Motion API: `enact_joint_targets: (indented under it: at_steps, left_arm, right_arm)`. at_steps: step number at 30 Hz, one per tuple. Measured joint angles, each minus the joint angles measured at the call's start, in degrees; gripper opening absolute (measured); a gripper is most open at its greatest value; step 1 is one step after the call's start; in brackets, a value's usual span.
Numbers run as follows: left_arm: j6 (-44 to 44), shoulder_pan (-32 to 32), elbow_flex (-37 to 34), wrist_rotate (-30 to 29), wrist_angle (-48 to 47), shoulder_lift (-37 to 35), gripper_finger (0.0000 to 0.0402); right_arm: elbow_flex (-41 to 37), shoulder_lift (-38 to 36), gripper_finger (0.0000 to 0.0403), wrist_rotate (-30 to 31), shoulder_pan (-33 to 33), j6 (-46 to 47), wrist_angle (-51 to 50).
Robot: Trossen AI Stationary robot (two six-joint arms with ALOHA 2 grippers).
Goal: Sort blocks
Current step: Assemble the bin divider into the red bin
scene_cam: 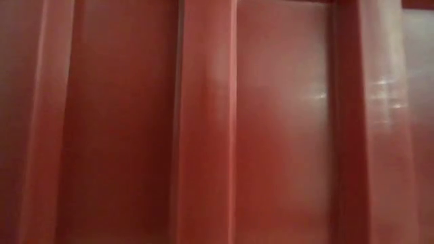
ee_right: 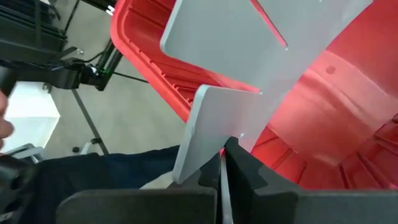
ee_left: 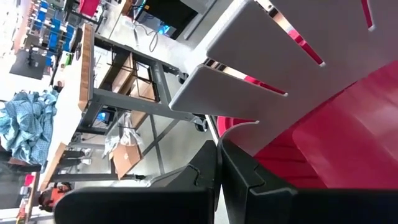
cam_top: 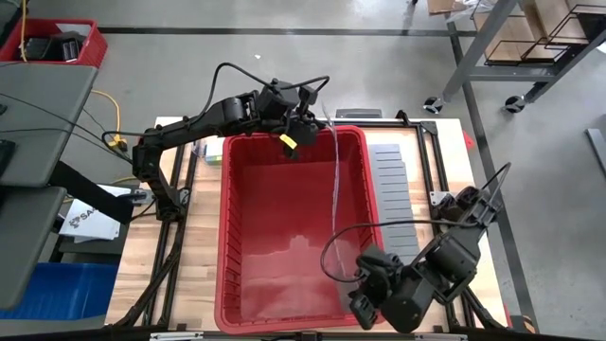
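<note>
Your left gripper [cam_top: 301,128] sits over the far rim of the large red plastic bin [cam_top: 275,237], its fingers [ee_left: 211,180] pressed together on the far end of a thin grey slotted divider sheet [cam_top: 334,189] that stands on edge along the bin's length. Your right gripper [cam_top: 365,301] is at the near right corner of the bin, fingers [ee_right: 239,168] likewise clamped onto the near end of that same sheet. A stack of more flat grey slotted sheets [cam_top: 390,194] lies on the wooden table [cam_top: 204,246] just right of the bin. The low view is filled by the bin's ribbed red wall [scene_cam: 217,122].

You will find no small toy bricks anywhere in these views; the bin floor visible from above looks bare, so where the blocks are cannot be told.

For writing, only a white card [cam_top: 90,220] off the table's left edge carries dark lettering, partly hidden and too small to read.
</note>
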Motion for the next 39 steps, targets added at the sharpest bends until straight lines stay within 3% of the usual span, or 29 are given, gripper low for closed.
enact_joint_targets:
  at_steps: [22,39]
  left_arm:
    - [-2.88,-0.07,0.00,2.40,-4.59,0.35,0.0000]
    - [1.47,0.02,0.02,1.36,-6.58,2.54,0.0017]
  right_arm:
    - [-0.22,1.82,0.0000,-2.19,-0.04,2.81,4.00]
    - [-0.22,2.10,0.0000,-2.26,-0.11,2.83,3.37]
